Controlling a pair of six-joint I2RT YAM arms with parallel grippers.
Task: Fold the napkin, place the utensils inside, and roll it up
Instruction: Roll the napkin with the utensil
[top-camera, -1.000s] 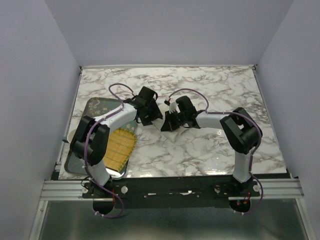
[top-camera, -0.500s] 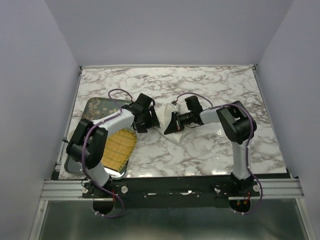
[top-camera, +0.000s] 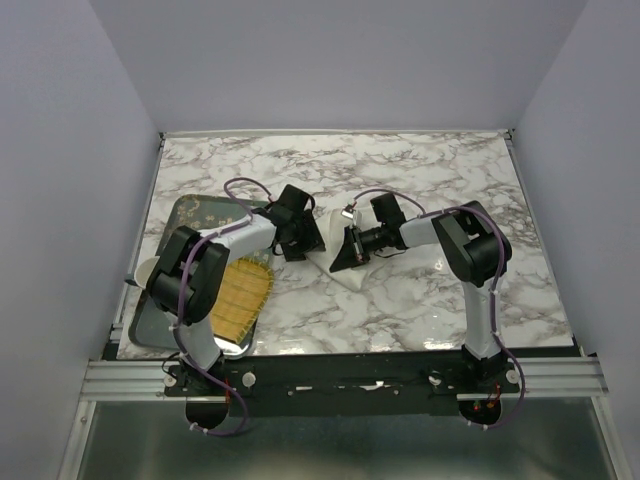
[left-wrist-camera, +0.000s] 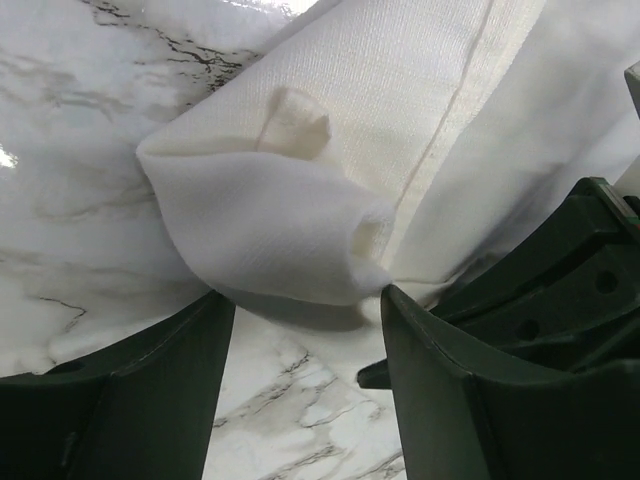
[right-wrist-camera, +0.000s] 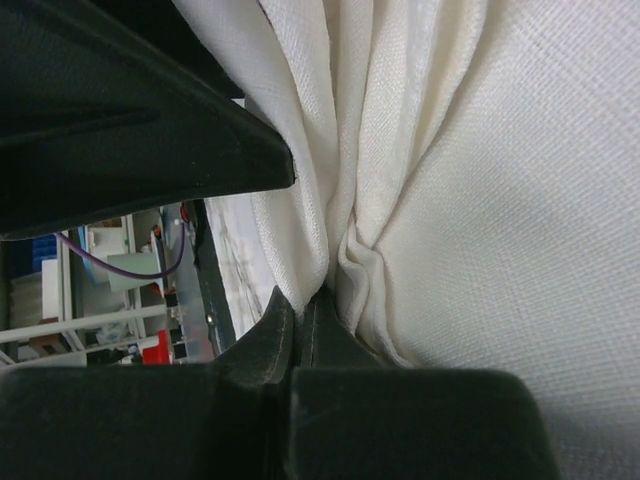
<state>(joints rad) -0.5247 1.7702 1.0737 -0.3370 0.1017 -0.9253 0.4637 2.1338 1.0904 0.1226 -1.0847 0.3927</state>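
Napkin (left-wrist-camera: 300, 190): bunched on the marble table (top-camera: 420, 170) between my arms, one rolled corner sticking up;
Right tool (right-wrist-camera: 300, 300): clamped shut on a pleat of it;
Left tool (left-wrist-camera: 300, 300): fingers apart, straddling that corner, gripping nothing;
Change: a second ago both tools huddled together; now they are still close together, so I judge the folding barely begun;
Writing: none readable.

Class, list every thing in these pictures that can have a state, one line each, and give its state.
napkin: crumpled, one end curled into a loose roll, lying on the marble table.
left tool: open, fingers either side of the curled end.
right tool: shut, pinching a fold of the napkin.
yellow mat: flat, lying on the tray.
tray: at the table's left edge, holding the mat.
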